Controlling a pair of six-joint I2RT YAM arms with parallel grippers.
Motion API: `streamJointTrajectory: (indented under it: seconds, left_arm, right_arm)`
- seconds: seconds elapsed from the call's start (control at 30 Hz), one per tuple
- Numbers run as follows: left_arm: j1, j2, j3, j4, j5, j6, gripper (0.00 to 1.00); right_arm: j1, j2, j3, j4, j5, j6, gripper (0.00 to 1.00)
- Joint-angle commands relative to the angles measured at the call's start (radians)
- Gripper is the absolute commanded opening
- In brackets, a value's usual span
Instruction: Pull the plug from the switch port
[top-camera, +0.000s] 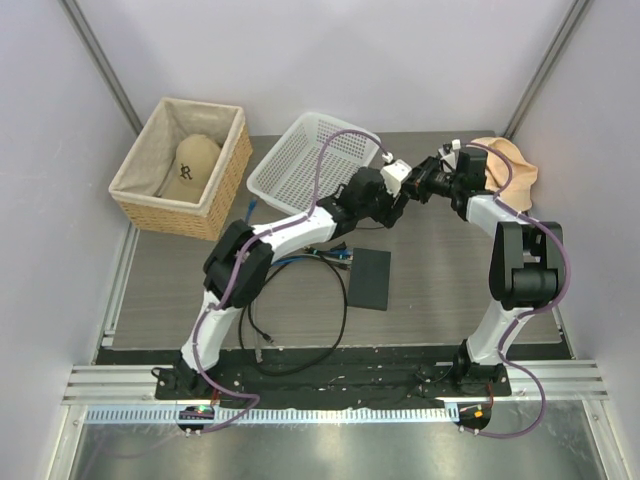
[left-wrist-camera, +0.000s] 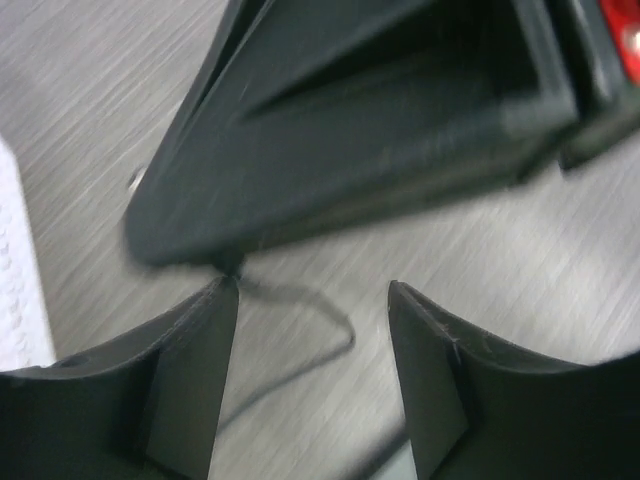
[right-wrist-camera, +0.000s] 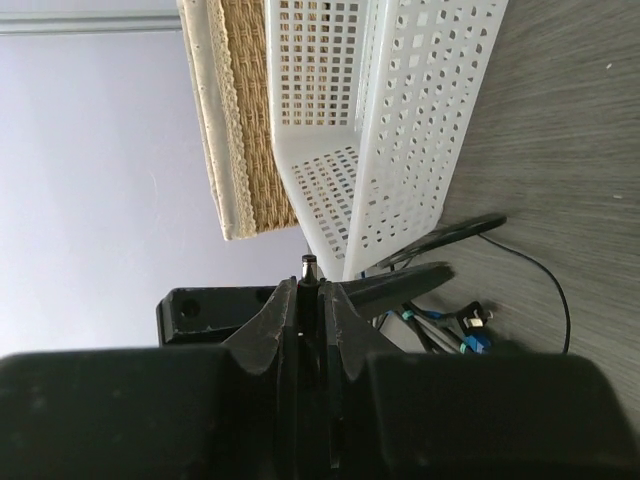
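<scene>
The flat matte-black switch box lies on the table in the middle, and its port edge cannot be made out. My right gripper is shut on a small black barrel plug whose metal tip pokes out past the fingertips. It holds the plug in the air behind the box, clear of it. My left gripper is open and empty. It hovers over the table just beside the right gripper, whose dark body fills the top of the left wrist view. A thin black cord runs under it.
A white perforated basket stands at the back centre, and a wicker basket holding a tan cap at the back left. A tan cloth lies at the back right. Loose black cables coil in front of the left arm.
</scene>
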Motion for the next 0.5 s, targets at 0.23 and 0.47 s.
streamJointTrajectory:
  seconds: [0.23, 0.47]
  left_arm:
    - [0.000, -0.036, 0.031, 0.019, 0.166, 0.013, 0.00]
    - [0.140, -0.356, -0.155, -0.303, 0.512, 0.042, 0.00]
  right_arm:
    - [-0.070, -0.083, -0.026, 0.039, -0.017, -0.003, 0.39]
    - [-0.145, -0.094, 0.025, 0.060, -0.013, -0.080, 0.97]
